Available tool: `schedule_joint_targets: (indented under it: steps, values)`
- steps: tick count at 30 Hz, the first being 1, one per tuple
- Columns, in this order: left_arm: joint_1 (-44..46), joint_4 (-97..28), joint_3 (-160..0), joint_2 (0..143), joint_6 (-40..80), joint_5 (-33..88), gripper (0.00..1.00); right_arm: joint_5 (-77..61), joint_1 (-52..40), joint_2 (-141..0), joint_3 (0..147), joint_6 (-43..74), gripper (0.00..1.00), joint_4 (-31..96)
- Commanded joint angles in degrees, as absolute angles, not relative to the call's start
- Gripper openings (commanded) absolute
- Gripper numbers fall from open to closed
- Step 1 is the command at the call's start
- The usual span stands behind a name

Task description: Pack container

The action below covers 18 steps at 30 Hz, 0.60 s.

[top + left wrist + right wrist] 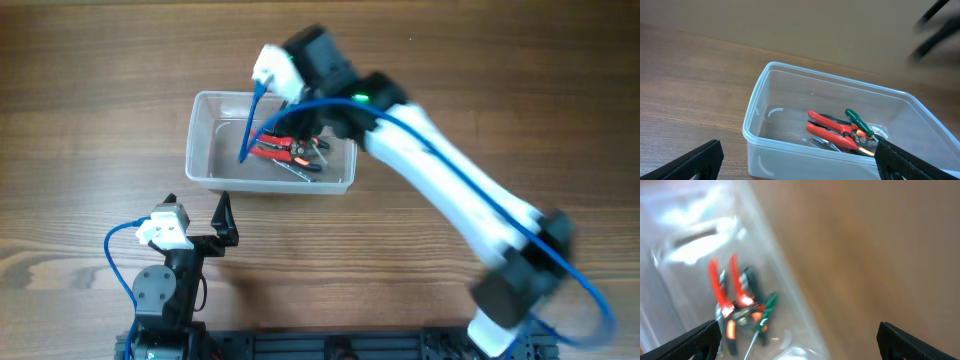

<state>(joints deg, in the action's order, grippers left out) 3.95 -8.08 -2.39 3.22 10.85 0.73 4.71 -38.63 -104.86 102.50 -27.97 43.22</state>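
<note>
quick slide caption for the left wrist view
Clear tub on a wooden table, holding red-handled pliers and a green-handled tool.

We find no readable text, label, brand, number or sign in any view, neither on the container (205,160) nor on the tools inside it.
</note>
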Motion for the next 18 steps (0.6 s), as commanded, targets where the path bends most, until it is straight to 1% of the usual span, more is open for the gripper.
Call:
schedule_joint_targets:
  steps: [1,4,9,12,15,18]
  values:
    - [3.6,-8.1,-2.2,3.1,11.4,0.6,1.0,9.2,-33.4,-95.5,103.9,-21.1,1.0,43.2]
    - [3.6,-8.1,-2.2,3.1,11.4,0.6,1.0,9.2,-27.8,-92.4,103.9,-15.3,0.99,44.2]
    - [3.6,-8.1,-2.1,3.1,11.4,0.6,1.0,8.7,-13.3,-91.7,103.5,-1.6,0.99,50.3]
    - [3.6,-8.1,-2.1,3.1,11.4,0.6,1.0,3.6,-5.1,-92.6,102.3,5.6,0.99,54.0]
    - [3.6,-8.1,-2.2,3.1,11.4,0.6,1.0,-5.4,-0.6,-94.2,101.4,7.6,0.99,56.1]
    - [3.6,-8.1,-2.2,3.1,11.4,0.6,1.0,-6.2,0.8,-96.2,100.7,7.6,0.99,57.1]
